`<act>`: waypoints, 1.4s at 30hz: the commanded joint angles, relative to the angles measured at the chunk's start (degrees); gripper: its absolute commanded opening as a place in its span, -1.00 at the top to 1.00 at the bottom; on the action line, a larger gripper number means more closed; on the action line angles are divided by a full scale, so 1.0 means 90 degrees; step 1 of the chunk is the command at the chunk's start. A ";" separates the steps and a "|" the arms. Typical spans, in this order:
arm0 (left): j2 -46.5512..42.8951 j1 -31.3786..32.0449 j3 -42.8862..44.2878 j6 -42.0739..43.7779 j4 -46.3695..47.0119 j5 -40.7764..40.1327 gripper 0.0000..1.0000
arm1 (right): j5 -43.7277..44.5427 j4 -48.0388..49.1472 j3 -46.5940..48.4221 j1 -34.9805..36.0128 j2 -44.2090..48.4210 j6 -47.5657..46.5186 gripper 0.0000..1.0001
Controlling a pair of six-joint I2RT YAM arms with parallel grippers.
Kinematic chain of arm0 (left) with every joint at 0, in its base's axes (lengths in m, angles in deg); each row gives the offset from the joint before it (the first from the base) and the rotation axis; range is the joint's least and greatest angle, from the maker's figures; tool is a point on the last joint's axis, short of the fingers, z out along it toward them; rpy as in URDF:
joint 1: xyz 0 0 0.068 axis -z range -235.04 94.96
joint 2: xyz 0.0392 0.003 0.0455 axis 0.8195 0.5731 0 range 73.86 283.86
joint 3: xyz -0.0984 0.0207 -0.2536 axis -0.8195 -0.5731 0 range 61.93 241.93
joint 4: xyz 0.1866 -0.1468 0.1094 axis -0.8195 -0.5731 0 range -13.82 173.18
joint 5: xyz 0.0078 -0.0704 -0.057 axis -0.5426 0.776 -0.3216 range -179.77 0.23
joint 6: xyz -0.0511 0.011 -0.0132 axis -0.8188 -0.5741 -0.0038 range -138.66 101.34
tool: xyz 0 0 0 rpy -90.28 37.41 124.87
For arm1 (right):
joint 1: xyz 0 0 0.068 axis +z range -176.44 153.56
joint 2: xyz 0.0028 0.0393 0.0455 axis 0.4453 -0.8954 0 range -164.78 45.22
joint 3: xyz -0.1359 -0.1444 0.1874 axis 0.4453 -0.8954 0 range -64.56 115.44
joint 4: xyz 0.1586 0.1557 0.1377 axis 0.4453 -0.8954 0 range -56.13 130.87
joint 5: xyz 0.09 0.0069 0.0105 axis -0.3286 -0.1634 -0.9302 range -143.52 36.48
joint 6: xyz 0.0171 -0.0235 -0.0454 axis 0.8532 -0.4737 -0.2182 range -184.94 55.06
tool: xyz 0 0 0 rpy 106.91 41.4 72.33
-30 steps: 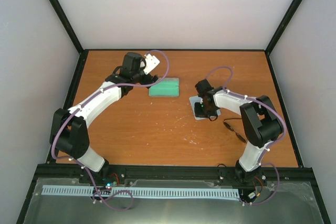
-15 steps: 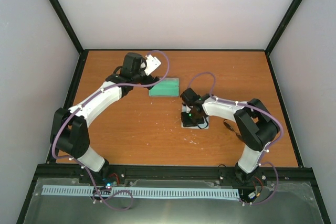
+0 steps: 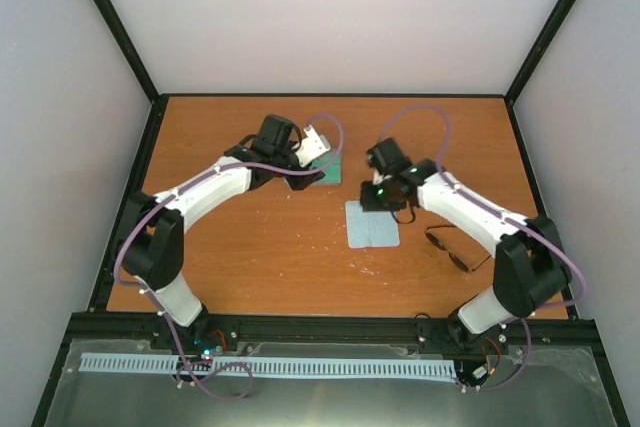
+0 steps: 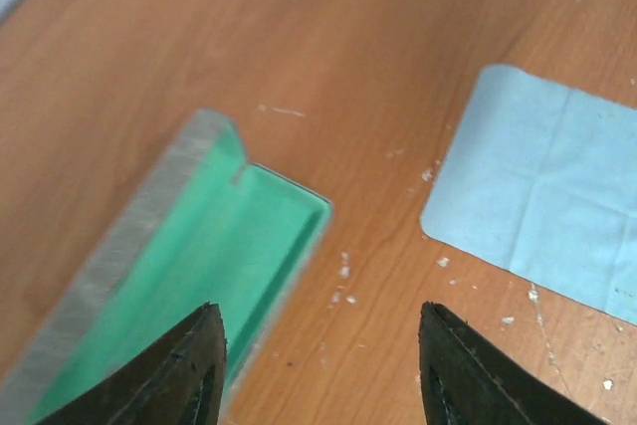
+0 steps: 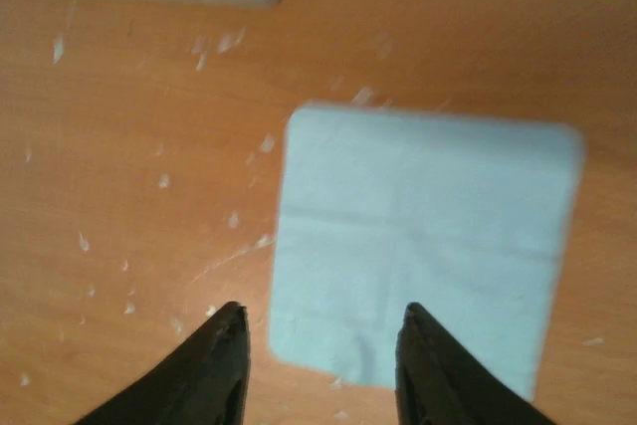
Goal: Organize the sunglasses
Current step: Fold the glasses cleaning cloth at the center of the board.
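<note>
sunglasses (image 3: 449,250): flat on the table (image 3: 250,247) over on the right side, just beside the right arm's forearm, and neither gripper is anywhere near them
left gripper (image 4: 318,370): jaws roughly halfway apart with nothing in them, just bare wood showing through the gap. It's hanging at the corner of the case, with one fingertip over the green lining. Can't tell if it's actually touching
right gripper (image 5: 323,370): jaws also about half open and holding nothing. It sits over the edge of the cloth, one fingertip above bare wood, the other above the fabric
case (image 4: 199,276): grey shell with green lining, open side up, toward the back middle of the table. From the top view the left gripper hides most of it
cloth (image 3: 372,224): pale blue square lying flat, a few creases, sitting between the case and the sunglasses and clear of both
table: orange-brown wood with little white flecks scattered around the cloth
</note>
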 commanded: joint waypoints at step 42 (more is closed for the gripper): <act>0.1459 0.0480 0.0826 -0.0493 -0.0038 -0.0750 -0.12 | -0.0558 0.0478 0.0440 -0.1896 -0.2414 -0.2039 0.56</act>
